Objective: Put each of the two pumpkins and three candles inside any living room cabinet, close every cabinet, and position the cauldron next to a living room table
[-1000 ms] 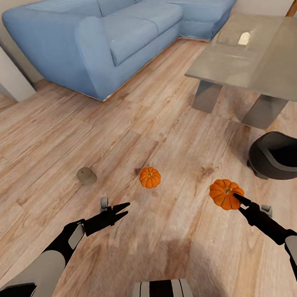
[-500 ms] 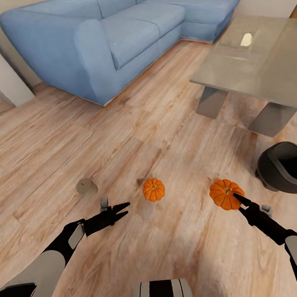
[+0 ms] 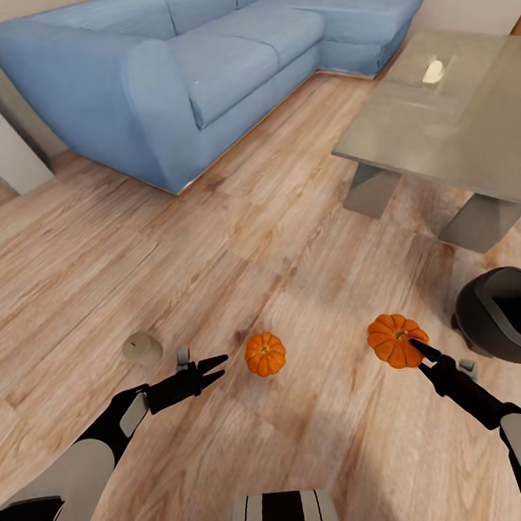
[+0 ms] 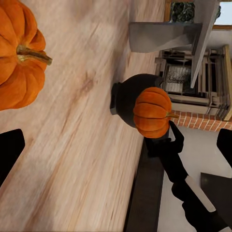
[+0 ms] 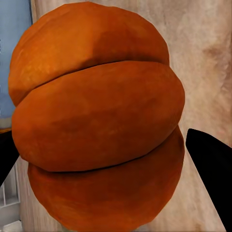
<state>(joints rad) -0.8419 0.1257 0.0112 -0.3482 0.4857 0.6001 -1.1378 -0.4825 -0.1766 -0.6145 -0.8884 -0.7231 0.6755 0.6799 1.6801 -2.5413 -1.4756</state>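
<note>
While your right tool (image 3: 421, 349) grips one pumpkin (image 3: 395, 340) between its two dark fingers, held clear above the floor (image 3: 211, 241), your left tool (image 3: 214, 367) hangs with its fingers spread wide and nothing between them. In the right wrist view the held pumpkin (image 5: 99, 116) sits squarely between the fingertips.

Since a second ago both arms have kept the same pose, and the whole scene has slid: the camera has moved. The second pumpkin (image 3: 265, 353) now lies on the floor just beyond your left tool's fingertips, closer to them than before; in the left wrist view it (image 4: 19, 53) sits close ahead and off to one side of the fingers. The candle (image 3: 142, 348) stands on the floor near the left tool, on its outer side, and has drifted further outward relative to it.

The cauldron (image 3: 506, 314) rests on the floor close beside your right tool, on its outer side, near one leg of the grey worktop (image 3: 438, 118). Between the two tools the floor is bare boards but for the second pumpkin. Ahead of the left tool the floor runs open up to the blue sofa (image 3: 196, 61), well apart. The worktop's near edge lies well beyond the right tool.
</note>
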